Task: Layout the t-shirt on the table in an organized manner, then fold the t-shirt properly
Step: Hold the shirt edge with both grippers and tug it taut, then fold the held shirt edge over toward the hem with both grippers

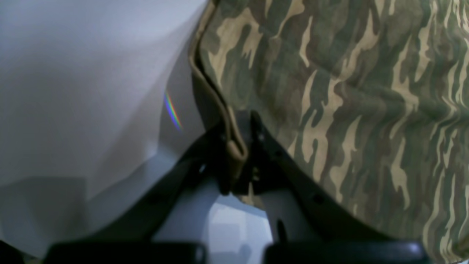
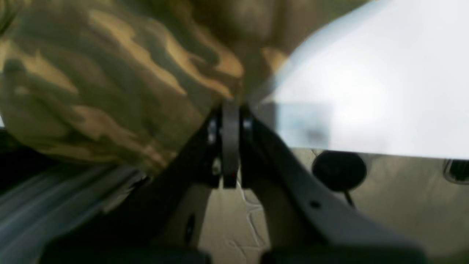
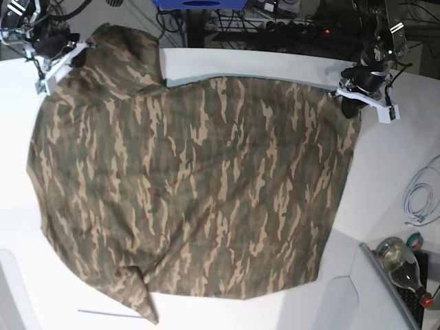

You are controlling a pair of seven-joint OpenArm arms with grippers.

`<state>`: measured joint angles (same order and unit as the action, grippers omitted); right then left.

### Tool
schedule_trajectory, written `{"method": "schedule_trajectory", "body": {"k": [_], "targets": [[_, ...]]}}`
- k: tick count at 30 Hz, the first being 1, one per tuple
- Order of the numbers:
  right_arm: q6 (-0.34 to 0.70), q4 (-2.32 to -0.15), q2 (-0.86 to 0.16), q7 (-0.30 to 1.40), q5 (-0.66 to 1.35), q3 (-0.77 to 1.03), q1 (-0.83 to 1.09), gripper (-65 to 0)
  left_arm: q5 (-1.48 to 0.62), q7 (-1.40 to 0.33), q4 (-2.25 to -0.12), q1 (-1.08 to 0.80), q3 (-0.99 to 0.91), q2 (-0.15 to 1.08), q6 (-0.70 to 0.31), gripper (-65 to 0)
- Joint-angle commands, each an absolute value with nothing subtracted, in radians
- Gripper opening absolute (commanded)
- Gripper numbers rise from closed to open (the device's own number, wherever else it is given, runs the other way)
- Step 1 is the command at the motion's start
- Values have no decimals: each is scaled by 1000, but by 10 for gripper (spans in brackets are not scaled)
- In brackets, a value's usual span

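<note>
On the white table (image 3: 206, 62), I've both the left gripper (image 1: 240, 146) and the right gripper (image 2: 230, 146) clamped on the t-shirt's (image 3: 192, 185) far-edge corners, to stretch it flat.

Blurred throughout in the right wrist view: the camouflage cloth t-shirt in green, brown and tan (image 2: 110, 88), smeared so no seam or hem can be told, and the dark round object (image 2: 339, 169) below the white smooth desk (image 2: 366, 91), too soft to identify. Cut off by the left wrist view's right and top edges: most of the shirt, with only a tan-edged fold reaching the black left gripper (image 1: 240, 154). Cropped at the base view's lower right corner: a clear glass bottle (image 3: 402, 265).
</note>
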<state>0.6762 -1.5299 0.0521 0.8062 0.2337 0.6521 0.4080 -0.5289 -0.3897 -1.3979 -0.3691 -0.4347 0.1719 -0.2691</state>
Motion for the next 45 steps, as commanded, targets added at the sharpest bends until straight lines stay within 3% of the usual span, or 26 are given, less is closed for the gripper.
{"method": "schedule_trajectory", "body": {"k": [1, 4, 12, 15, 21, 29, 39, 45], "targets": [[698, -1570, 47, 831, 232, 654, 412, -623, -539, -374, -1417, -372, -438, 180, -275, -650], [698, -1689, 51, 892, 229, 654, 418, -650, -539, -374, -1442, -378, -441, 180, -275, -650], [693, -1931, 54, 1161, 231, 654, 366, -644, -542, -380, -1685, -453, -437, 176, -257, -650], [693, -1945, 50, 1222, 231, 653, 309, -644, -545, -478, -1722, -423, -443, 165, -203, -650], [630, -1939, 25, 1296, 229, 651, 176, -644, -541, -588, -1719, -292, -446, 131, -200, -650], [507, -1728, -47, 1276, 229, 549, -21, -644, -541, -621, -1580, -137, -444, 102, -128, -650], [453, -1385, -147, 1098, 229, 547, -179, -644, -541, -595, -1395, -38, -463, 107, -125, -650], [453, -1308, -157, 1021, 229, 545, -229, -644, -541, -530, -1336, -15, -481, 107, -125, -650]]}}
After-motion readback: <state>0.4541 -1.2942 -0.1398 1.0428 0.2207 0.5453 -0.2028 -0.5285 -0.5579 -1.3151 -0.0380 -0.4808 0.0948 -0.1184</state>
